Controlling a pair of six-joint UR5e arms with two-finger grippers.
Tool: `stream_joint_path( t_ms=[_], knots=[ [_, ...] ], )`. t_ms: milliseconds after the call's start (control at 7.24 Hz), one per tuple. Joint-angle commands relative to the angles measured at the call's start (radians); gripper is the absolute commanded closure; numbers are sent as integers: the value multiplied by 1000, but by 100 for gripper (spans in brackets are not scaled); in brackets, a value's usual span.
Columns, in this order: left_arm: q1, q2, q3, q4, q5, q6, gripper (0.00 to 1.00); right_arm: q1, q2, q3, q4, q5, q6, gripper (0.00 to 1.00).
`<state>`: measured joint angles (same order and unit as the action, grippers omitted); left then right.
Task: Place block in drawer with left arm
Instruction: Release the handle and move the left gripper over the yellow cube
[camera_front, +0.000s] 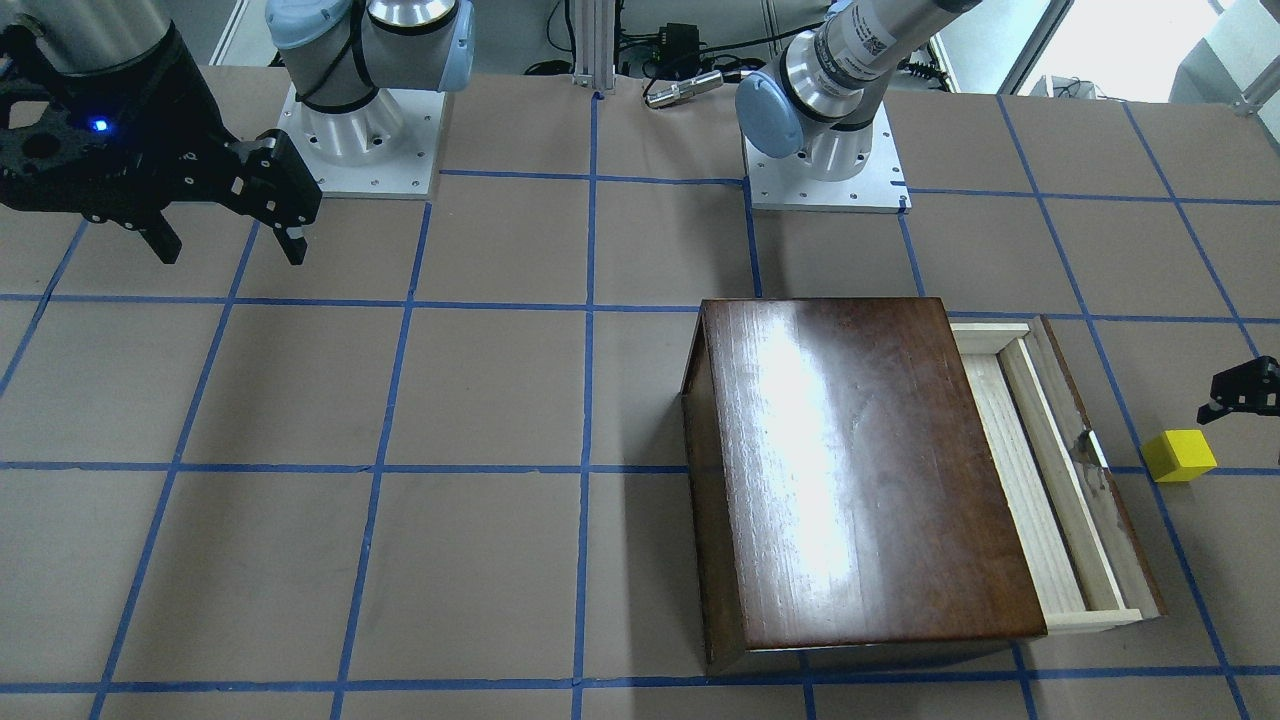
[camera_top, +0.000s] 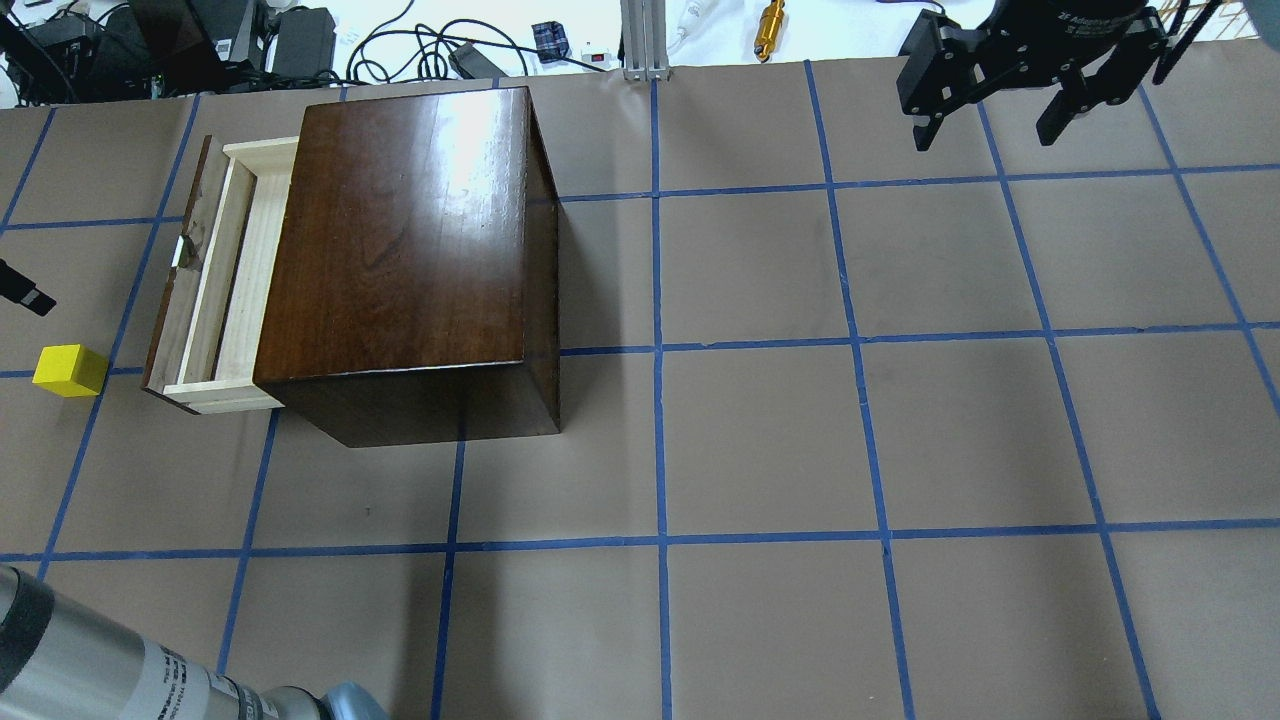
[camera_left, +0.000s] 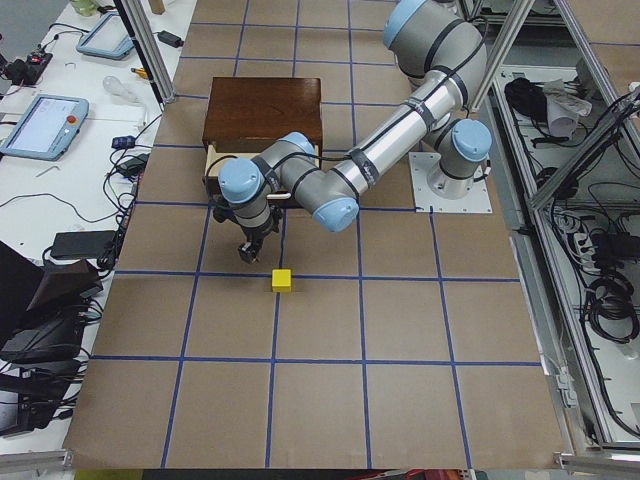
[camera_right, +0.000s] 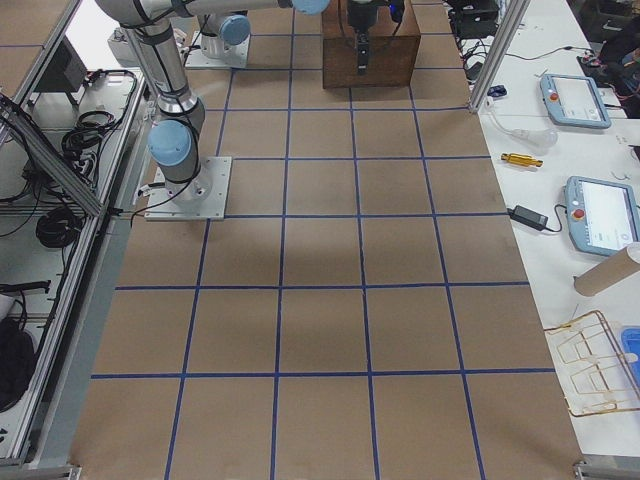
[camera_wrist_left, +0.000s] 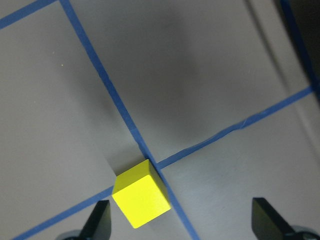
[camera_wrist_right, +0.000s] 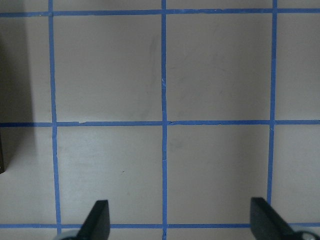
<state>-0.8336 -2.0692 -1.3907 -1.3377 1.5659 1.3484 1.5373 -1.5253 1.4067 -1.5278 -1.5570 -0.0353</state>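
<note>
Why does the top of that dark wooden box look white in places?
Glare: in the overhead exterior and front-facing views, light bounces off the glossy box top as a white streak. In the left wrist view, the yellow block looks sharp.

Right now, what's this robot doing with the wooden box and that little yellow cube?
The left arm hovers over the yellow block, fingers open and not yet gripping it. The block sits on the table just outside the drawer, which stands partway out of the dark wooden box. The right arm hangs off to the side, open and holding nothing.
</note>
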Motion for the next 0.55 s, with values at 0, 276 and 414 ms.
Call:
stream_joint_path(
  t_ms=[0,276,414],
  knots=[
    [19,-40,-4,15,-1,409,0,0,1,0,0,2,0,0],
    [21,-54,-17,93,0,659,0,1,1,0,0,0,0,0],
    [21,-64,-34,151,2,789,0,1,1,0,0,2,0,0]
  ],
)
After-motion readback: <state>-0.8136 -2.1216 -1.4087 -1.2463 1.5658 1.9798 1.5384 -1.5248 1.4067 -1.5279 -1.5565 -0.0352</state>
